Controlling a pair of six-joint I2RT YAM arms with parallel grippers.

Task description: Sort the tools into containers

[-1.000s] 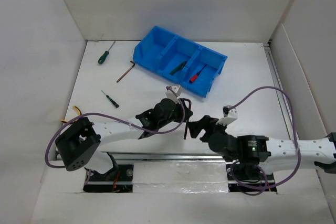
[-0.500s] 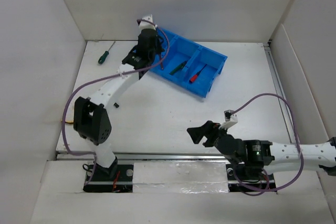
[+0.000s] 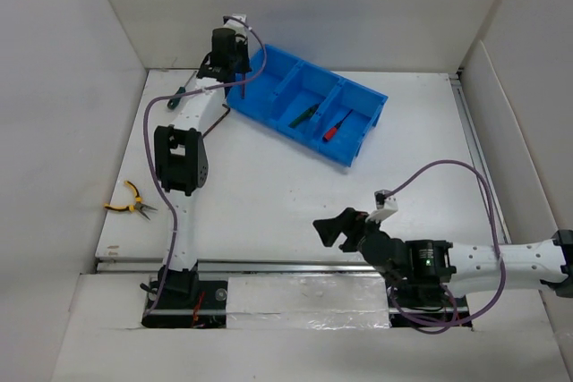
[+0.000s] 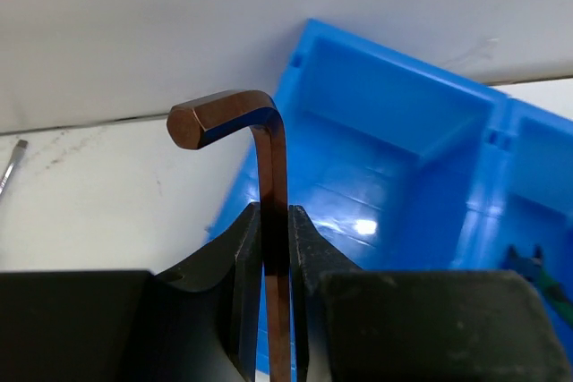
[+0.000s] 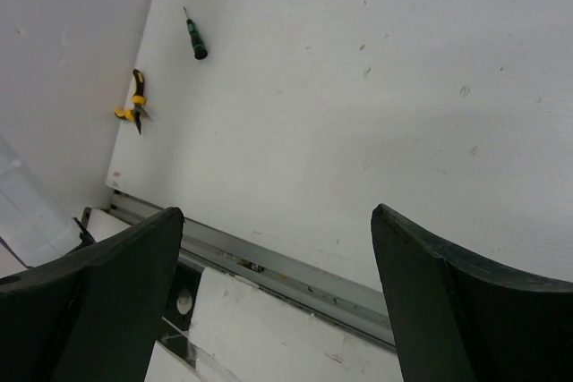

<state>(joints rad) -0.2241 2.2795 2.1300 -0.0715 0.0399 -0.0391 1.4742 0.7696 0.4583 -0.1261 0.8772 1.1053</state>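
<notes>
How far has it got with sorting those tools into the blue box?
Roughly halfway. Done: a green-handled tool and a red-handled screwdriver lie in separate compartments of the blue bin. In hand: the left pincer grips a hex key at the bin's end compartment. To do: at least yellow pliers and a small green screwdriver on the table; the right pincer is open, empty.

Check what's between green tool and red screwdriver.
Only a divider wall of the bin; green tool and red screwdriver sit in adjacent compartments. Top view.
</notes>
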